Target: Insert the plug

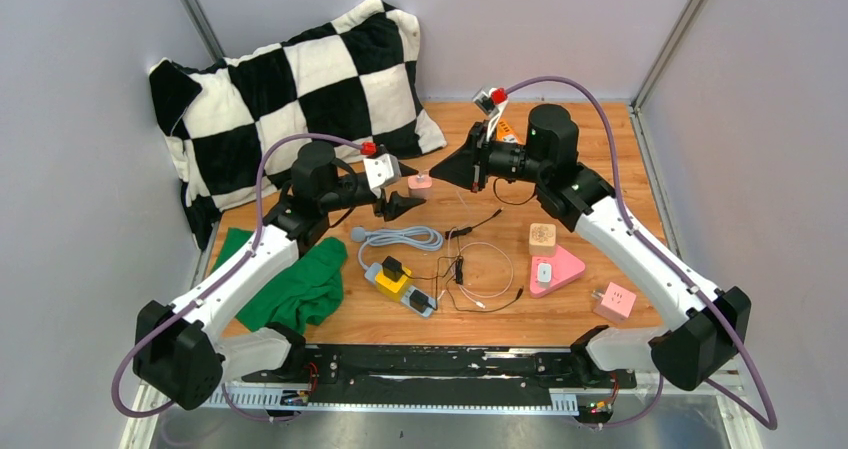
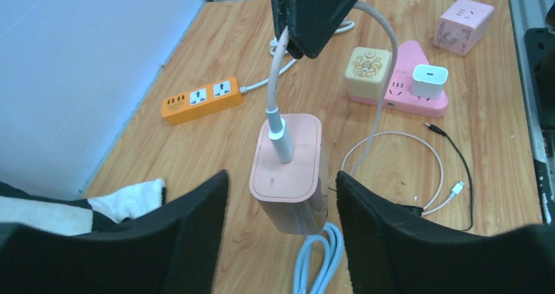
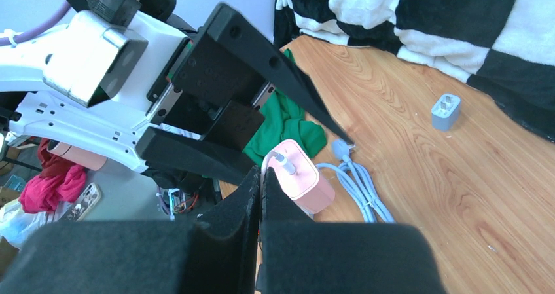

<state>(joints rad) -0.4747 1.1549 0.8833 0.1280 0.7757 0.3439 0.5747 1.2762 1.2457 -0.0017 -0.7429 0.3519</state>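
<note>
- Centre of the left wrist view: pink charger (image 2: 298, 166), hanging in the air, with a white plug (image 2: 282, 140) seated in its top face.
- Upward from the plug: white cable (image 2: 275, 78), running into the tip of the right end effector (image 2: 294, 45) at the top of that frame.
- Right end effector: closed, pinching the white cable a little above the plug.
- Left end effector (image 2: 281, 174): open, one finger on either side of the pink charger, a gap showing on each side.
- Lower centre, below the charger: light blue cable (image 2: 321, 255).
- Left of centre: orange power strip (image 2: 199, 99).
- Upper right: pink triangular socket (image 2: 399, 101) with a white adapter (image 2: 429, 82) on it and a yellow cube (image 2: 370, 68) beside it.
- Far upper right: pink cube (image 2: 461, 25).
- Top external view: checkered pillow (image 1: 300, 89) at upper left, green cloth (image 1: 300, 279) at lower left.
</note>
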